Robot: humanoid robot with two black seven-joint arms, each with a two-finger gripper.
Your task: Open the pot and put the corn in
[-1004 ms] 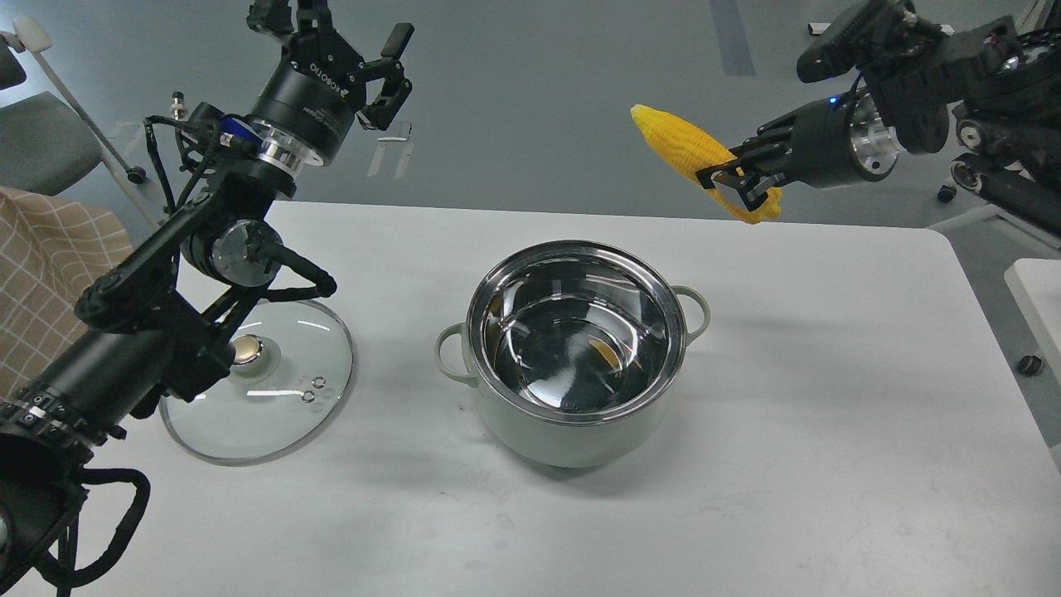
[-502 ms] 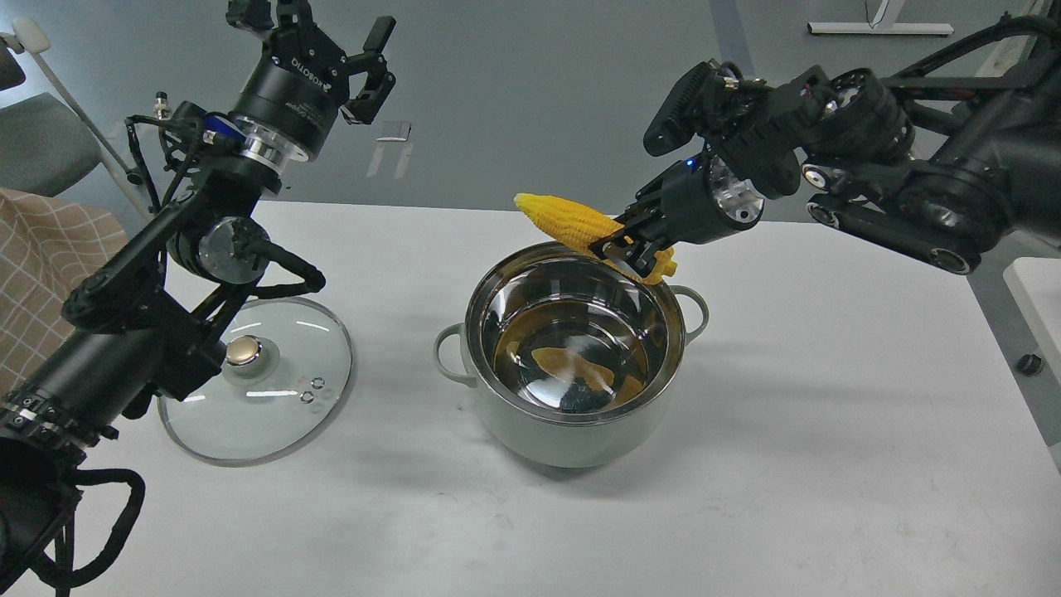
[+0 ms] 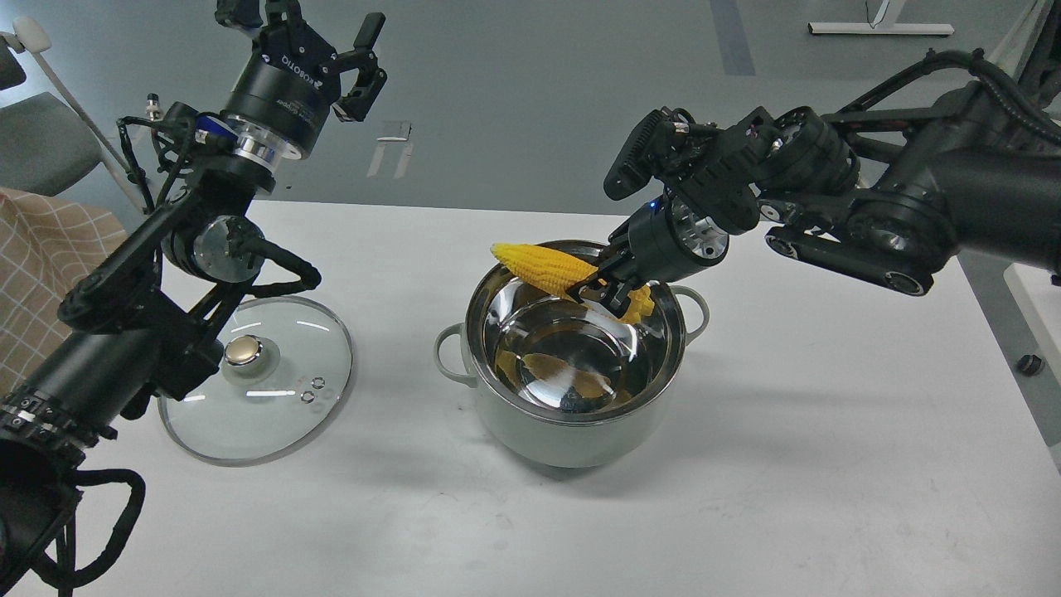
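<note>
Our right pincer [image 3: 603, 290] is clamped across the corn [image 3: 557, 270] near its thick end, holding it above the far rim of the pot [image 3: 572, 423]. The cob's long axis runs nearly level, sloping slightly upward to our left: the tapered tip points left and a little away from us, and the blunt end sits lower on the right, just inside the rim beside the pot's right loop handle. A yellow reflection of the cob shows in the steel interior. The pot stands uncovered on the white surface [image 3: 787, 464]. Its glass lid [image 3: 282, 398] lies flat on the surface to the left, well apart from the pot, knob up. Our left pincer [image 3: 319, 37] is raised high above the far left of the surface, fingers spread and gripping nothing.
</note>
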